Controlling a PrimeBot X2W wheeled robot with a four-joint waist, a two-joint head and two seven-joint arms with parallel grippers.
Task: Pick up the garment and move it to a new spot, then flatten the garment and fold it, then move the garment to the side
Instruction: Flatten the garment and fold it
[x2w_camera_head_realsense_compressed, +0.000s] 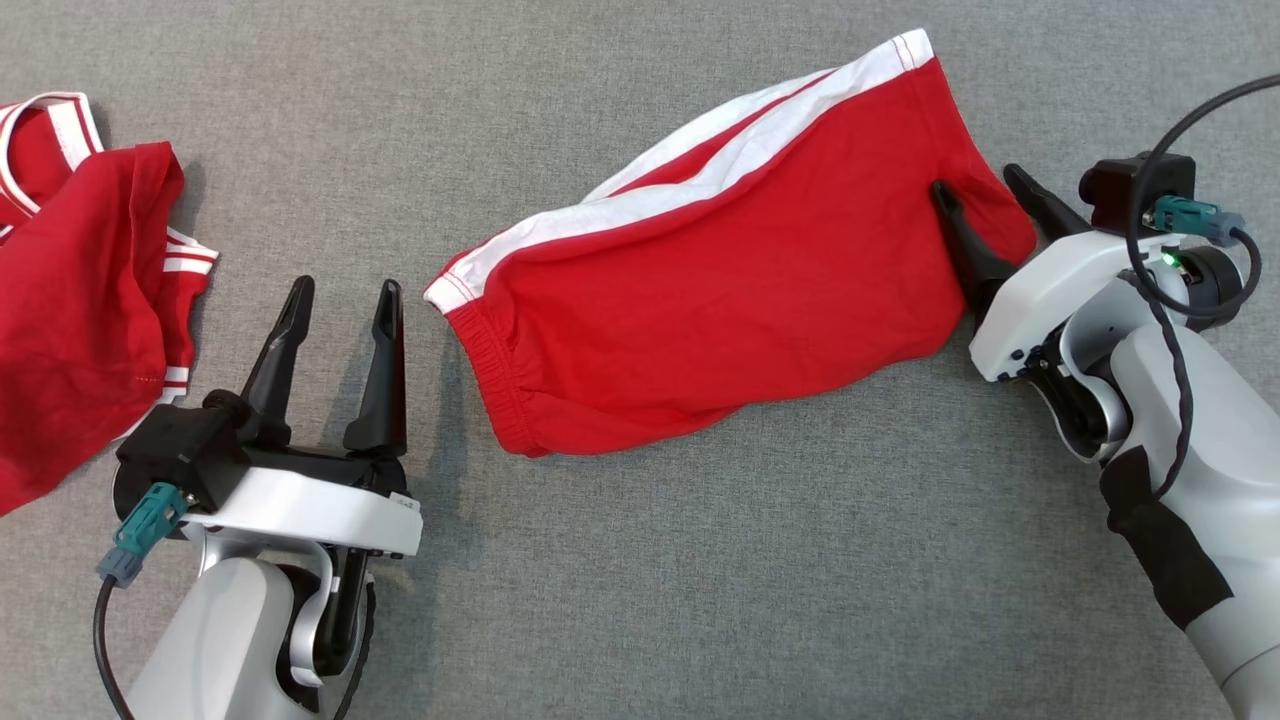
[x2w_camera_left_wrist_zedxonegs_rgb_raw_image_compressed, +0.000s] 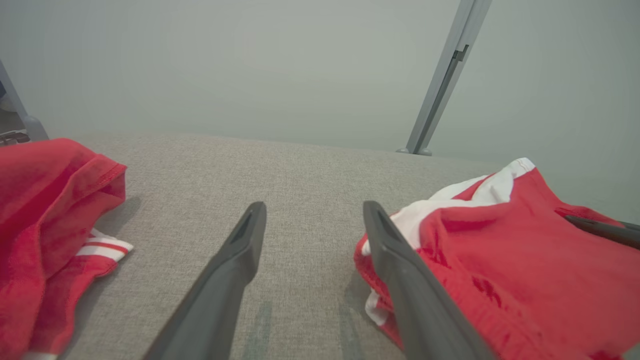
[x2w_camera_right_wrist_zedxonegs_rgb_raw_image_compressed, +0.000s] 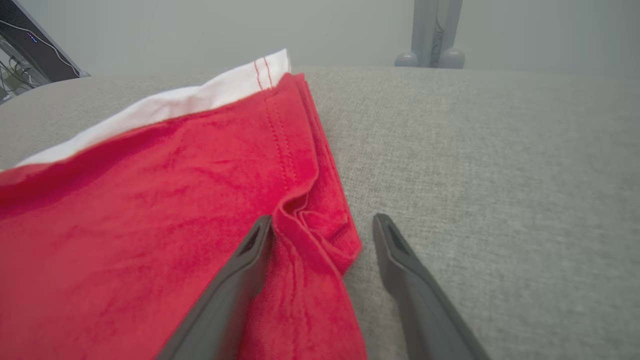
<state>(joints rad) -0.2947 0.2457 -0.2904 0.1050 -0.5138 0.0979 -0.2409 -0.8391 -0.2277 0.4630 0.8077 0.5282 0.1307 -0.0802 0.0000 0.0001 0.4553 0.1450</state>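
On the grey cloth surface (x2w_camera_head_realsense_compressed: 700, 560) a second red garment (x2w_camera_head_realsense_compressed: 70, 300) with white stripes lies crumpled at the far left, close to the left gripper (x2w_camera_head_realsense_compressed: 345, 290). A grey post (x2w_camera_left_wrist_zedxonegs_rgb_raw_image_compressed: 440, 85) stands behind the surface. Both grippers are wide open and hold nothing. The red shorts (x2w_camera_head_realsense_compressed: 740, 290) lie flat in the middle, with the waistband end just beside the left gripper. The right gripper (x2w_camera_head_realsense_compressed: 976, 180) straddles the corner of the leg hem: one finger is over the cloth, the other over the bare surface.
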